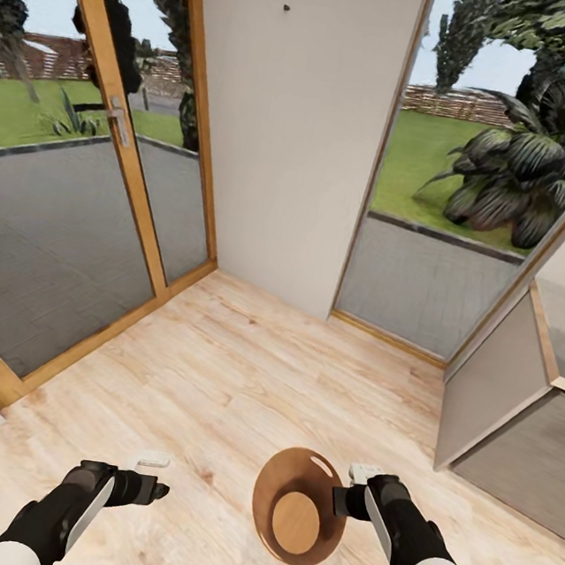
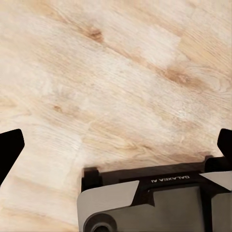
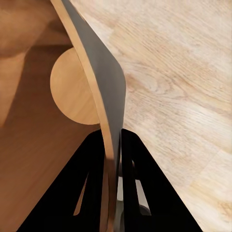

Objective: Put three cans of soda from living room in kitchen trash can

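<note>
Fingers of the right hand are clamped on the rim of the tash can, one dark finger inside the wall and one outside. That copper-brown bin hangs just above the wooden floor, its opening tipped up so the round pale bottom shows. Beside it, well apart, the left hand hovers over bare planks with its fingers spread wide and nothing between them. Ahead stand wood-framed glass doors on one side, a white wall panel in the middle, and a window onto lawn and a large plant.
</note>
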You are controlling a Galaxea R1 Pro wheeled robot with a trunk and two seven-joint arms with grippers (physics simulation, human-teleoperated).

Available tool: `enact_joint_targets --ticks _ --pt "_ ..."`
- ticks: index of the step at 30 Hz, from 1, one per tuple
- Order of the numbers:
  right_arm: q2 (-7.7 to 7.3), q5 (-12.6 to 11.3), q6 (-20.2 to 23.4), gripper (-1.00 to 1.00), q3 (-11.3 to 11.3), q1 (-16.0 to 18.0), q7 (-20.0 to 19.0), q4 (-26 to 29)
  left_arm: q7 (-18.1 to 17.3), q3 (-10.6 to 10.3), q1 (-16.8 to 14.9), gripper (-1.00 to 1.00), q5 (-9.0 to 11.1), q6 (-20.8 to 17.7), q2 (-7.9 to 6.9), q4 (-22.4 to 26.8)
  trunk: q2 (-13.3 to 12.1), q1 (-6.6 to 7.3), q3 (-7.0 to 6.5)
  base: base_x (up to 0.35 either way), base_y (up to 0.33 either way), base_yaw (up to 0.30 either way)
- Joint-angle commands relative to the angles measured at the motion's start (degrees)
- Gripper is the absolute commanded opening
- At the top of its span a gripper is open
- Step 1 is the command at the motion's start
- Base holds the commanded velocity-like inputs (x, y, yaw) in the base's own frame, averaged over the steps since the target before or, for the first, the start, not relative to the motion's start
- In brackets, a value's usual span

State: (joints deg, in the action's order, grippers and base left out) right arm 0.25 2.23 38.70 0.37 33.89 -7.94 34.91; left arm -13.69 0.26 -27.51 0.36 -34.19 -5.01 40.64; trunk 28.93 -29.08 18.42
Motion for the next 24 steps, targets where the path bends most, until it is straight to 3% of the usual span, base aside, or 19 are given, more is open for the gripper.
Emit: enact_joint_targets --ticks 1,13,24 --pt "0.01 -0.9 0.1 -1.00 0.0 0.0 -0.2 0.0 0.0 0.0 0.0 1.00 0.0 0.0 0.00 0.0 0.0 0.00 -0.10 0.000 0.000 0.064" --pt "0.01 -0.9 0.1 -1.00 0.0 -0.1 -0.2 0.0 0.0 0.0 0.0 1.00 -0.1 0.0 0.01 0.0 0.0 0.00 -1.20 -0.018 0.010 0.078" --pt "0.01 -0.9 0.1 -1.00 0.0 -0.1 -0.3 0.0 0.0 0.0 0.0 1.00 -0.5 0.0 0.00 0.0 0.0 0.00 -2.02 -0.282 0.113 0.096"
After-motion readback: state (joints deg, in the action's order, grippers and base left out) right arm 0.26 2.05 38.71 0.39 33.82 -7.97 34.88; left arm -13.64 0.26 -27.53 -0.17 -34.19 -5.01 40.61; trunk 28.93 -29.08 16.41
